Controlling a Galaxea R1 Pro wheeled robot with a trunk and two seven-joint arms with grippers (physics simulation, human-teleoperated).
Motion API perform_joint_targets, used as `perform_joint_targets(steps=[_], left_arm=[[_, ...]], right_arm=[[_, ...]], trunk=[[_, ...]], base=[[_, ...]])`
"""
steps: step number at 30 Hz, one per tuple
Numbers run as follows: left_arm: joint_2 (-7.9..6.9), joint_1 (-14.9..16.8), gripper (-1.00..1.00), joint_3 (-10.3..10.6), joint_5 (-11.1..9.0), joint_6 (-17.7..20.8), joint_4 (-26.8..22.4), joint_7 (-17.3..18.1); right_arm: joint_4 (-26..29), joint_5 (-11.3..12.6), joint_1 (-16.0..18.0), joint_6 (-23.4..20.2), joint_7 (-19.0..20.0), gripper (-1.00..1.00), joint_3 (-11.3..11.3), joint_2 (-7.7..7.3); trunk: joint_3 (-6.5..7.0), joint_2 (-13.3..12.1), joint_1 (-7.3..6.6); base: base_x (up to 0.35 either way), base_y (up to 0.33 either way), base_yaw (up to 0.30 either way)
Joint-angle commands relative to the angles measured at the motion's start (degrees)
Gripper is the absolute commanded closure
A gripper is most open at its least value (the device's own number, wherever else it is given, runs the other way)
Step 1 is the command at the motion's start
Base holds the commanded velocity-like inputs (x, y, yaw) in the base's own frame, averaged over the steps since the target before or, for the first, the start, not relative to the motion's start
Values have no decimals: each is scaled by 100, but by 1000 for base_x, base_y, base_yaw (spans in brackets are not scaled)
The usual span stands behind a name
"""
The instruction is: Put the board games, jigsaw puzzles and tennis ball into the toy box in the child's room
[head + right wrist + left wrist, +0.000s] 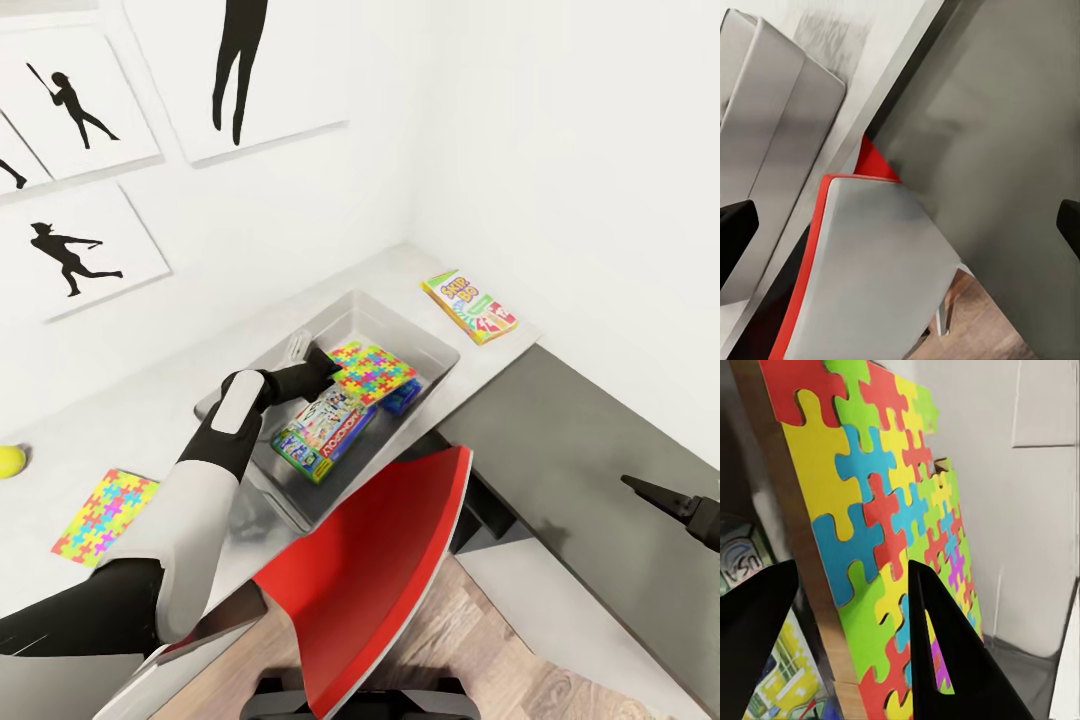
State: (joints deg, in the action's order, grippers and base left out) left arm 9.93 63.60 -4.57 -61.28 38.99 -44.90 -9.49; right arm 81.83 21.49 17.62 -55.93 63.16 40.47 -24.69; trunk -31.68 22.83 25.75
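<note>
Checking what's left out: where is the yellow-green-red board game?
In the head view, the yellow-green-red board game lies flat on the table, just right of the toy box.

The table (130,420) has a pale grey top and a dark grey section at 4 o'clock. On the pale top rest the toy box (440,352) at centre, a yellow-green-red game box (469,306) at its 2 o'clock, a jigsaw sheet (104,516) at its 8 o'clock, and a tennis ball (10,460) at 9 o'clock.
</note>
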Motion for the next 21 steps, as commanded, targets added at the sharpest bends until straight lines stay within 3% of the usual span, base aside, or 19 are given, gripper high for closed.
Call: perform_joint_targets(steps=[1,7,21], left_arm=[[7,4,100,-26,-100,31,-8,-53],[7,4,100,-26,-232,-50,-22,-53],[7,4,100,-26,-276,-202,-27,-53]], right_arm=[[0,-5,4,-23,20,-100,4,-1],[0,-5,4,-23,21,-100,4,-1],[0,-5,4,-23,21,-100,4,-1]], trunk=[[-8,9,3],[-14,9,3],[-86,9,3]], base=[[0,0,-9],[0,0,-4],[0,0,0]])
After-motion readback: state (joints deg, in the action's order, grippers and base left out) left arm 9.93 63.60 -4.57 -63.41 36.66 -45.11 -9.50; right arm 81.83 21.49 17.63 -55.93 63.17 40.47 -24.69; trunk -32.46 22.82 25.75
